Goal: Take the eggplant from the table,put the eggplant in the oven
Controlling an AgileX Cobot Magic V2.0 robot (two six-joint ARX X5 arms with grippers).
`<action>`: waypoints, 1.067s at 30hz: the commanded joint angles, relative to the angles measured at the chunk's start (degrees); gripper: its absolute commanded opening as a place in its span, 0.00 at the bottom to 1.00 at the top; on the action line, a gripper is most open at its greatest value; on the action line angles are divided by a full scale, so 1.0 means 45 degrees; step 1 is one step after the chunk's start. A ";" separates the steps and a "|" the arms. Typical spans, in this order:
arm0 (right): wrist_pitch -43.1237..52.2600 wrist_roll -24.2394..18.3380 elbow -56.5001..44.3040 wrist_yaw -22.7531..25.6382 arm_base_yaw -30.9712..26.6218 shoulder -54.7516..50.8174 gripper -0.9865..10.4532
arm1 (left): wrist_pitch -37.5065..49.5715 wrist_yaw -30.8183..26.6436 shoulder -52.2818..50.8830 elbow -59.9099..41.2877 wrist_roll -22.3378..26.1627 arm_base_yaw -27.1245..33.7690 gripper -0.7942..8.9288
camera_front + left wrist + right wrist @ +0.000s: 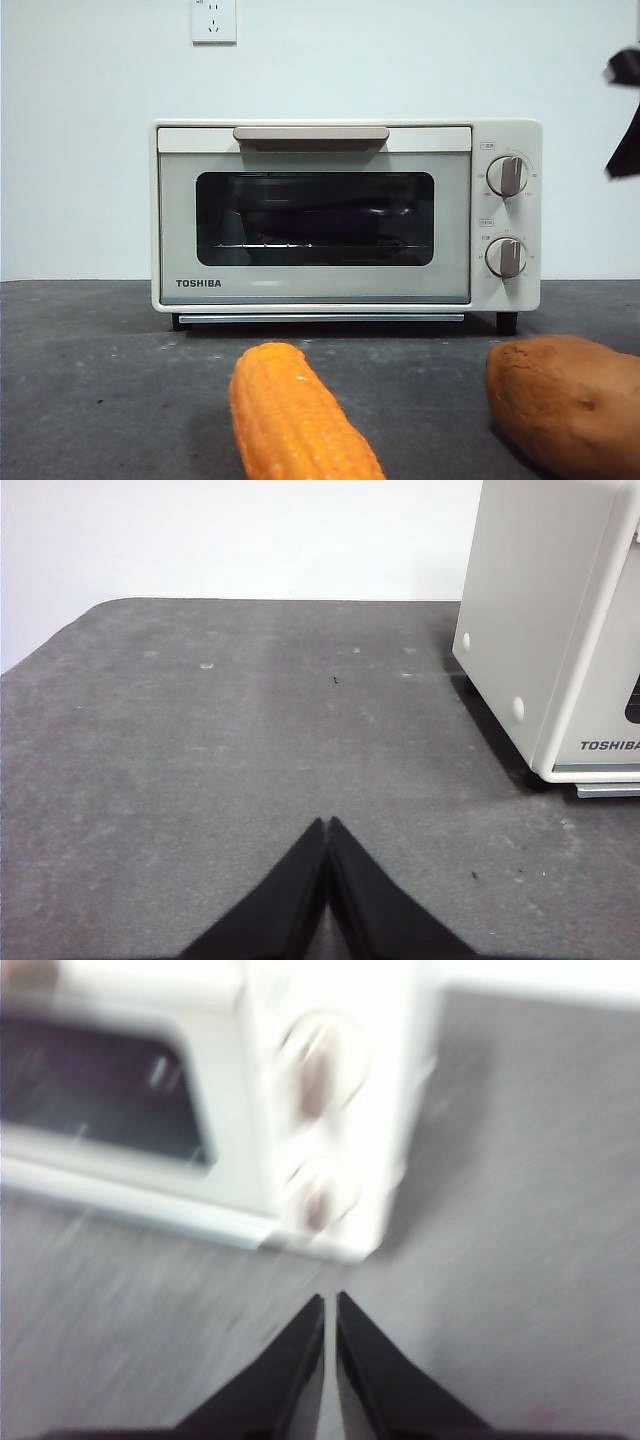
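The cream TOSHIBA oven [450,290] stands at the back of the grey table [100,370] with its door closed. Behind the dark glass a long dark purplish shape, seemingly the eggplant [320,212], lies on the wire rack. My left gripper [327,822] is shut and empty over bare table beside the oven's side wall [540,620]. My right gripper [331,1298], also shut and empty, is in front of the oven's knob end [315,1070] in a blurred wrist view. It appears as a black tip [627,110] at the top right of the front view.
An orange-yellow corn cob [295,415] lies in the foreground, in front of the oven. A brown sweet potato [565,400] sits at the near right. A wall socket [214,20] is on the white wall behind.
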 commanded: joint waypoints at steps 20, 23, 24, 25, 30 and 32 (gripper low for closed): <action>-0.0015 -0.1151 -0.4891 -0.1307 -0.4396 -0.8160 0.09 | 0.0141 0.0010 -0.0019 -0.0330 0.0107 0.0034 0.09; -0.1078 -0.1054 -0.4886 -0.1307 -0.4425 -0.8160 0.09 | 0.0131 0.0010 -0.0019 -0.0330 0.0102 0.0034 0.09; -0.1025 -0.1054 -0.4881 -0.1239 -0.4430 -0.8160 0.09 | 0.0136 0.0010 -0.0019 -0.0330 0.0107 0.0034 0.09; -0.0874 -0.1054 -0.4881 -0.1263 -0.4435 -0.8160 0.09 | 0.0146 0.0010 -0.0019 -0.0330 0.0107 0.0034 0.09; -0.0738 -0.1059 -0.4867 -0.1253 -0.4435 -0.8160 0.09 | 0.0136 0.0010 -0.0019 -0.0330 0.0107 0.0034 0.09; -0.0738 -0.1059 -0.4867 -0.1253 -0.4430 -0.8160 0.09 | 0.0136 0.0010 -0.0019 -0.0330 0.0107 0.0034 0.09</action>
